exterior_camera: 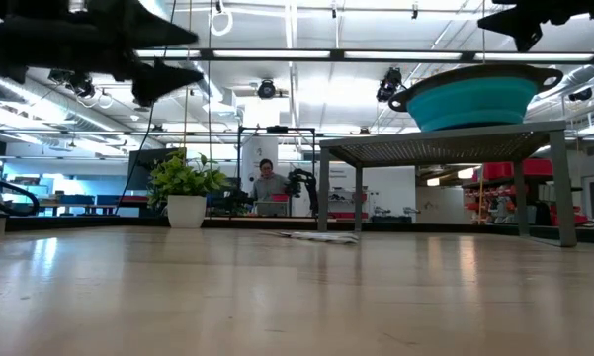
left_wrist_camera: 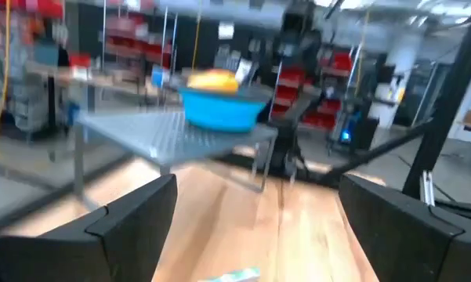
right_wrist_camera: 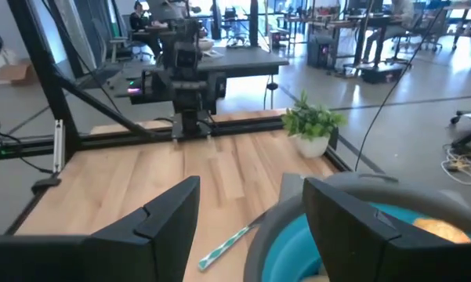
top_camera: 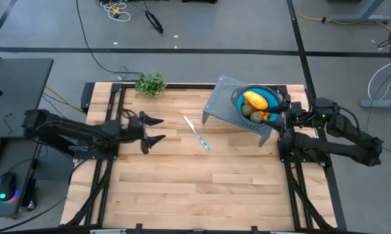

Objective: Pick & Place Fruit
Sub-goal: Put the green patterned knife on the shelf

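Observation:
A teal bowl (top_camera: 239,97) stands on a grey perforated rack (top_camera: 220,104) at the table's far right. In it lie the fruit: a yellow oblong piece (top_camera: 256,99), two olive-brown ovals (top_camera: 247,110) and small orange-red ones (top_camera: 267,116). My right gripper (top_camera: 283,109) hangs open above the bowl's right rim (right_wrist_camera: 276,215) and, in the low view, clear of it (exterior_camera: 522,30). My left gripper (top_camera: 155,130) is open at the table's left, above the wood, pointing toward the rack (left_wrist_camera: 164,133).
A slim knife with a white blade and a blue handle (top_camera: 196,133) lies on the wood between the arms. A leafy green sprig (top_camera: 151,84) sits at the far edge. The near half of the table (top_camera: 202,188) is bare wood.

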{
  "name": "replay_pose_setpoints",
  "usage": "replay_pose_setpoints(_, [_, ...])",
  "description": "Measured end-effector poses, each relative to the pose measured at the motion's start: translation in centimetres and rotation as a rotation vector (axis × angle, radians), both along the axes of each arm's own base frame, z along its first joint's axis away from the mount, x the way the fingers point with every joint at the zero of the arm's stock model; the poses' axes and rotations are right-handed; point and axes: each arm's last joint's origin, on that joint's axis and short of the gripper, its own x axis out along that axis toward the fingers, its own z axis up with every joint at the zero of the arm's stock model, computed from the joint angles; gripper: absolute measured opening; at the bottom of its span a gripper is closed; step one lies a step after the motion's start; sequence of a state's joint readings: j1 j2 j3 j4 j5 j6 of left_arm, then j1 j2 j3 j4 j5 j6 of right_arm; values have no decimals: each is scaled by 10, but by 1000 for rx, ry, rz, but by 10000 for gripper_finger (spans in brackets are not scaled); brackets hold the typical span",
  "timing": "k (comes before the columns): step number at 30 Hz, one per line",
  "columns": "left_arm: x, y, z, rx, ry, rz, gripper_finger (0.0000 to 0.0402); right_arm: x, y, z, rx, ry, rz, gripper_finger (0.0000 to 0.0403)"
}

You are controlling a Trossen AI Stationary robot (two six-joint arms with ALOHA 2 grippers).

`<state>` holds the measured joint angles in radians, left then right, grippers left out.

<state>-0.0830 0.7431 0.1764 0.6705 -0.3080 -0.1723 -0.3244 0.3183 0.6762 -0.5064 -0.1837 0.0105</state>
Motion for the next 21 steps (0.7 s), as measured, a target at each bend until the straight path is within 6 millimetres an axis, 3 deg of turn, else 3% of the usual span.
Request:
replay_pose_setpoints(3, [20,-1,-5,-24,104,35,364,6,-2,2,-30,-6,-4,235])
replay_pose_setpoints(12, [104,-5,5,-173,371,149,364,31,-12,6,-116,-2,-26,235])
replay_pose_setpoints(17, [142,-7,7,-238,497,178,364,35,-14,8,-177,-11,-43,235])
replay_pose_setpoints(21, [168,0,9,-386,601,237,364,35,-13,5,-182,23,-27,235])
